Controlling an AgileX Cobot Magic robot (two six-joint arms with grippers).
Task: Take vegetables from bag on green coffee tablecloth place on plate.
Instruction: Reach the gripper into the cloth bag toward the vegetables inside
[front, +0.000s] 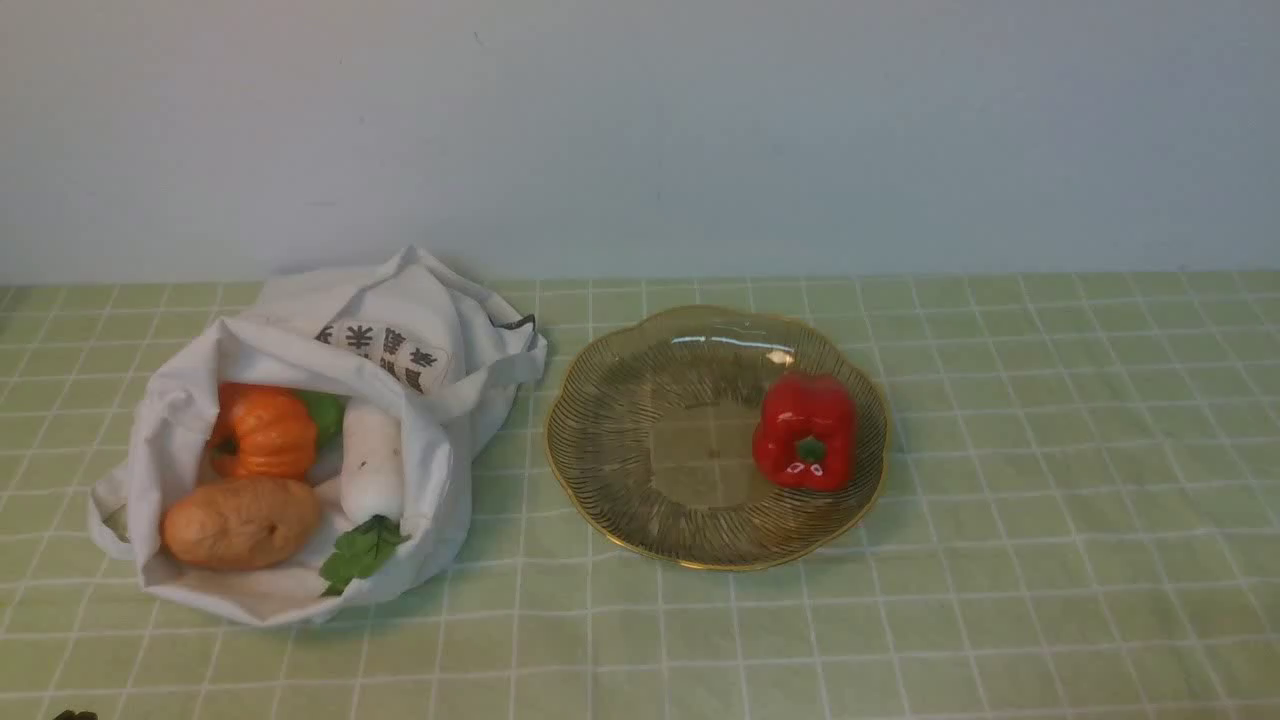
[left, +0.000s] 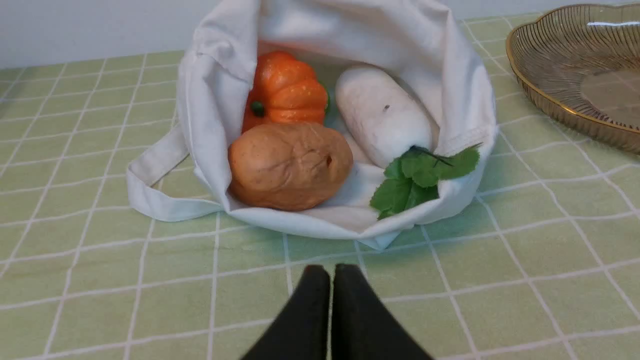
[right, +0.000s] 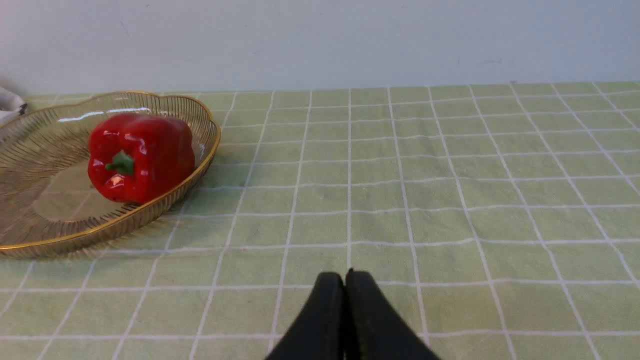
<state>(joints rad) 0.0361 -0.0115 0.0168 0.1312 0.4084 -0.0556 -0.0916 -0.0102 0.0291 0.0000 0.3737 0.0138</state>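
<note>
Bag (front: 460, 300) of vegetables (front: 265, 440), plate (front: 700, 450) with red pepper (front: 808, 432)
Left gripper (left: 331, 270) and right gripper (right: 346, 274) each closed together

The tablecloth (front: 1000, 600) is light green, crossed by a grid of thin white lines. The bag (front: 450, 300) is white, its pale label (front: 385, 350) printed with black characters. The pumpkin (front: 268, 432) is ribbed orange with 1 green stem; the potato (front: 242, 523) is brown. The radish (front: 371, 465) is white with green leaves (front: 362, 550). The plate (front: 700, 470) is see-through amber, patterned with fine ribbed lines and edged in gold. The pepper (front: 806, 430) is glossy red with 1 green stem. The wall (front: 640, 140) is pale blue-grey.
</note>
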